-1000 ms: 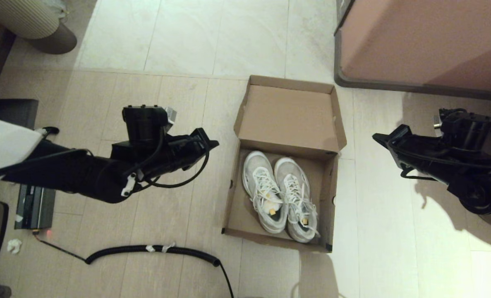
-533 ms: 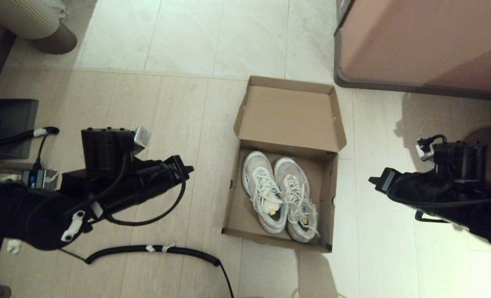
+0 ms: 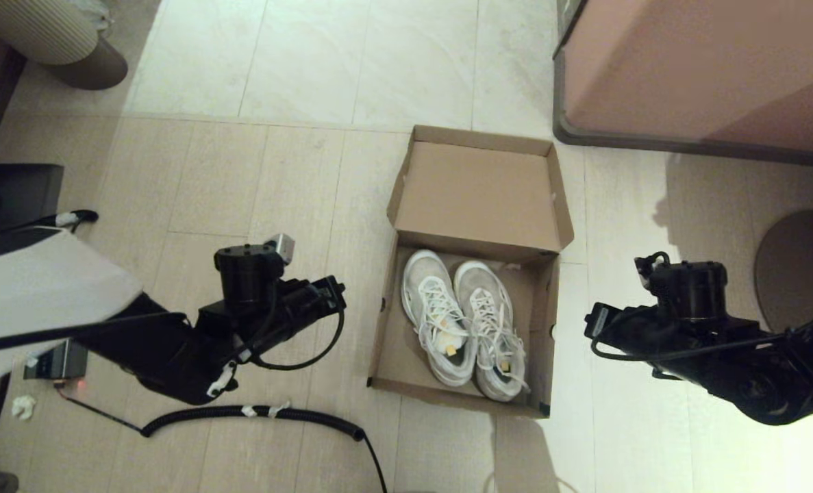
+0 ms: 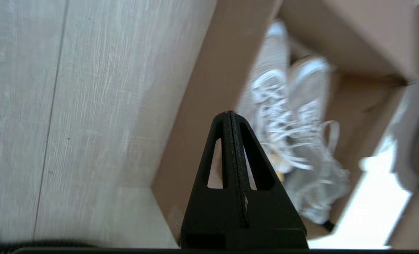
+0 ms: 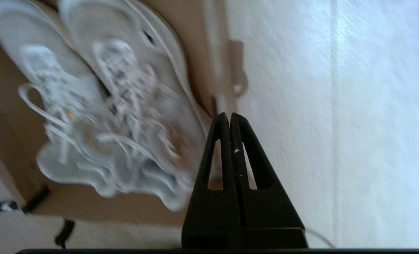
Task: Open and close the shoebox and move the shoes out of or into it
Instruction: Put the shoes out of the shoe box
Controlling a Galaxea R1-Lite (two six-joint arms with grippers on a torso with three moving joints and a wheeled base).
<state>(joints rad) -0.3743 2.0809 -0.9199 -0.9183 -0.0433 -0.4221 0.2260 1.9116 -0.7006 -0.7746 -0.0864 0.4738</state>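
Looking down, I see the box (image 3: pixel 468 274) on the floor with its lid open and both shoes (image 3: pixel 464 323) inside. My left tool (image 3: pixel 334 294) and right tool (image 3: pixel 594 322) hang beside it, fingers pressed together, holding nothing. Taking shoes out and closing is left, I think.

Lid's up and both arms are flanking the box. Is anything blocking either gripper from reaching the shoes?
Only the shoebox side walls. The left gripper and right gripper, jaws shut, sit outside them. The lid is folded back, so the shoes lie uncovered from above.
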